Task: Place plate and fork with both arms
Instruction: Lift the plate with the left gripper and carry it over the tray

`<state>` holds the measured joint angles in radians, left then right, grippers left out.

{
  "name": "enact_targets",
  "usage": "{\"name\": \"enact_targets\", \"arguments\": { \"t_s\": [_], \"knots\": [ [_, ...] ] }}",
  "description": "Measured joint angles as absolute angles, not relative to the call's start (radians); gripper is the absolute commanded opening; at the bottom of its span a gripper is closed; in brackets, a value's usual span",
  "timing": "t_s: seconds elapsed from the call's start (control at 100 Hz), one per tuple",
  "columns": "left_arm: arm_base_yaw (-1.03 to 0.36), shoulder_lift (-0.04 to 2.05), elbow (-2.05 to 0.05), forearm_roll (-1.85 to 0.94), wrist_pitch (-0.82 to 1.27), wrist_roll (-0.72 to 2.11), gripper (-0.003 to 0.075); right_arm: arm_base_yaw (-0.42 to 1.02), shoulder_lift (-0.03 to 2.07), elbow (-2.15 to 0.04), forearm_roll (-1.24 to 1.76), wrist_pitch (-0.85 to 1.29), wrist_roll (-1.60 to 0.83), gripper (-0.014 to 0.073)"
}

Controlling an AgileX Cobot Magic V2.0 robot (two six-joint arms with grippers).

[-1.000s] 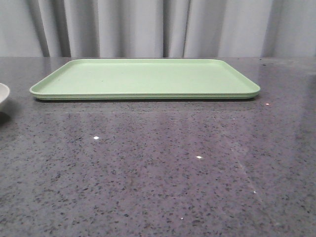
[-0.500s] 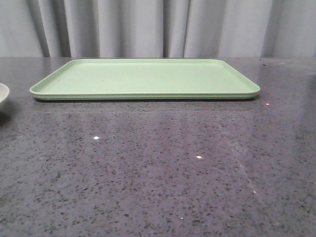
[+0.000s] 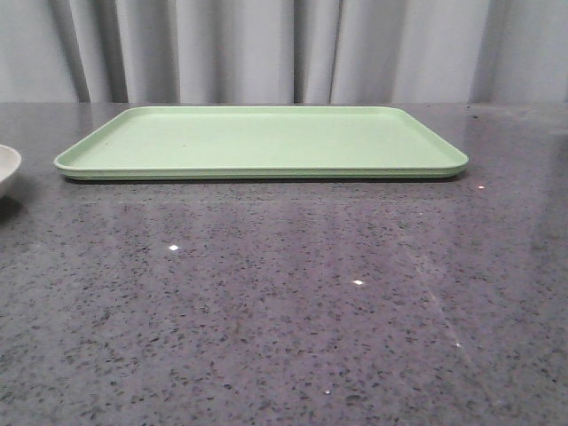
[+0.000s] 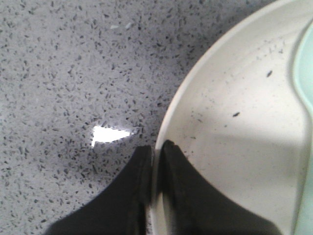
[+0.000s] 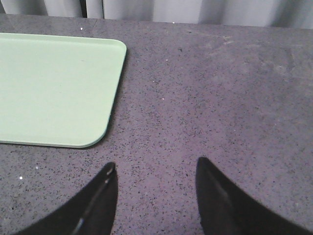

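Note:
The off-white speckled plate (image 4: 234, 137) fills one side of the left wrist view. My left gripper (image 4: 156, 147) is shut on its rim, one finger outside and one inside. A sliver of the plate (image 3: 5, 169) shows at the far left edge of the front view, left of the light-green tray (image 3: 262, 142). A pale blue-green utensil edge (image 4: 305, 88) lies in the plate. My right gripper (image 5: 155, 169) is open and empty above bare table, beside the tray's corner (image 5: 58, 88). The yellow fork is out of view.
The grey speckled table (image 3: 293, 302) stretches in front of the tray. Grey curtains (image 3: 284, 49) hang behind the table.
The plate's sliver at the left edge of the front view has shifted slightly up and to the right. The tray has not moved.

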<state>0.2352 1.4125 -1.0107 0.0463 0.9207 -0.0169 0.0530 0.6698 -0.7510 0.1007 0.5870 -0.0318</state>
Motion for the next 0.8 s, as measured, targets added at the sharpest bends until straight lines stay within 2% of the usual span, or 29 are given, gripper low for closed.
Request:
{"name": "enact_targets", "arguments": {
  "t_s": [0.34,0.8],
  "knots": [
    [0.357,1.296,-1.011,-0.192,0.956,0.171,-0.002,0.053,0.67,-0.751,0.101,0.587,-0.032,0.0384],
    [0.359,1.273,-1.152,-0.411,0.989,0.295,-0.002,0.053,0.67,-0.751,0.101,0.587,-0.032,0.0384]
  ]
}}
